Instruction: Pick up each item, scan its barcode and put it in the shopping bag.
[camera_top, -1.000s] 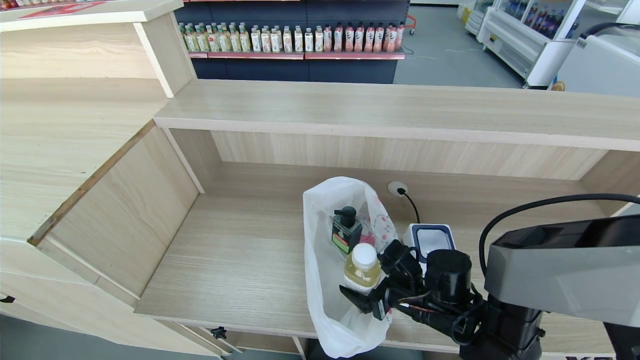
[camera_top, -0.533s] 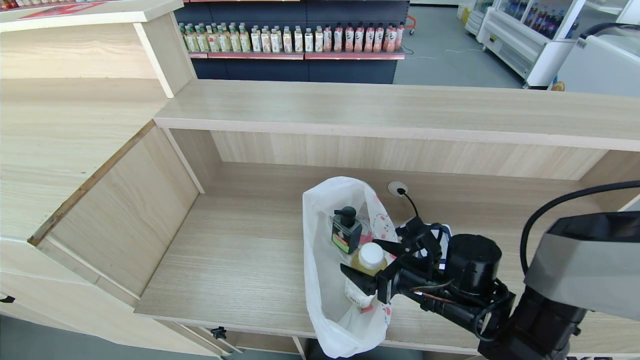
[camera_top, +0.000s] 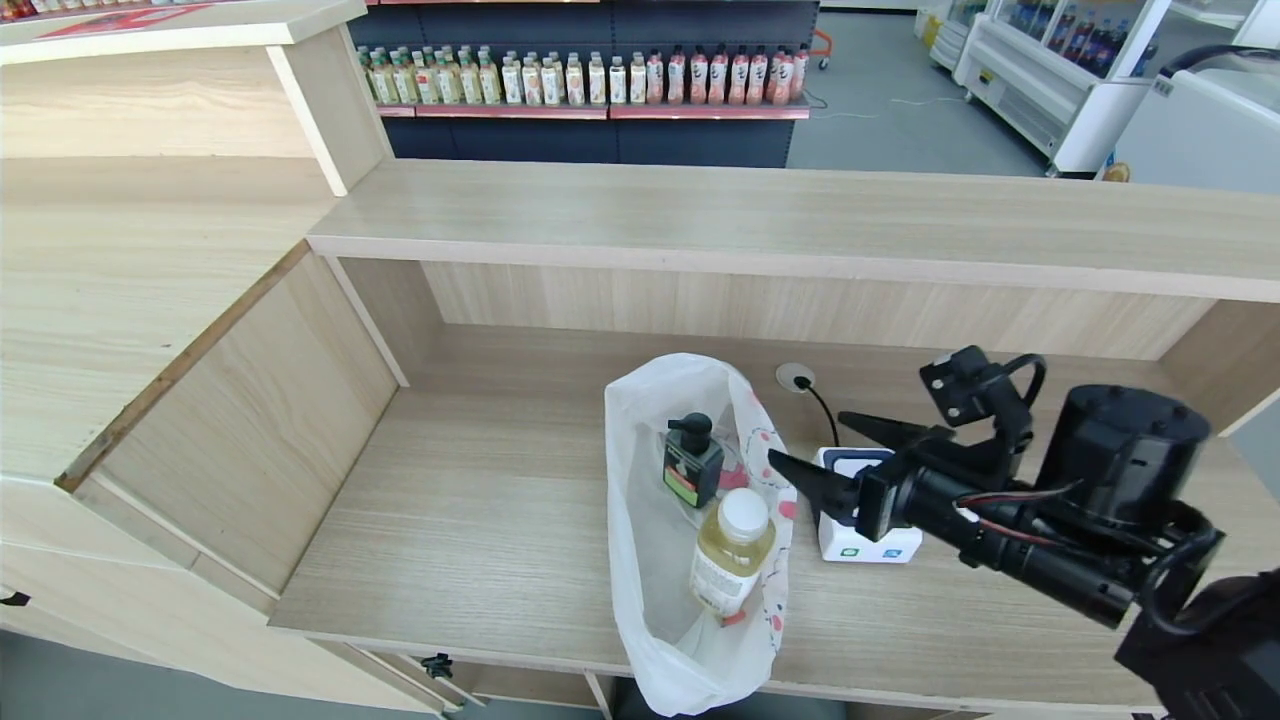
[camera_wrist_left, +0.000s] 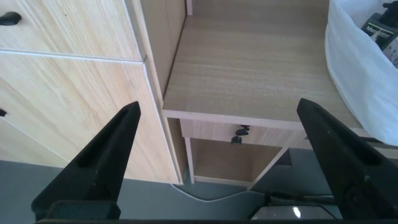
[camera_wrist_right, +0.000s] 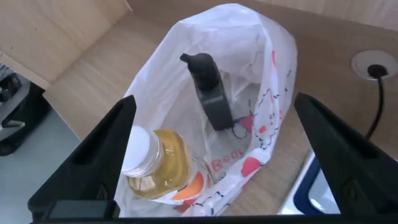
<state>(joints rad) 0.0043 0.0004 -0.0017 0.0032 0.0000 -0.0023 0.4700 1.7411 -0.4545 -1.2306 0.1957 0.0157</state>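
While its two dark fingers stand spread wide with nothing between them, the right pincer (camera_top: 810, 437) hangs over the scanner (camera_top: 868, 545), tips pointing toward the shopping bag (camera_top: 640, 560). The scanner is a white box with a blue-rimmed window on top. It sits on the tabletop (camera_top: 480, 500) just beside the bag, on the robot's right. A black cable (camera_top: 822, 405) runs from behind the scanner to a round grommet (camera_top: 795, 376) in the wood near the back wall.

The bag is white plastic with red print, and its mouth gapes open. It lies along the tabletop and its near end reaches the front edge. Two items are inside it. A bottle of yellow liquid (camera_top: 733, 545) with a white cap leans at the near side. A dark pump bottle (camera_top: 692, 462) stands upright farther back, close beside the yellow one.

The left pincer (camera_wrist_left: 219, 107) is raised, out in front of the tabletop's front edge, with its fingers also set far apart and empty. Beyond it are light wooden drawer fronts (camera_wrist_left: 68, 31) and the bag's white side.
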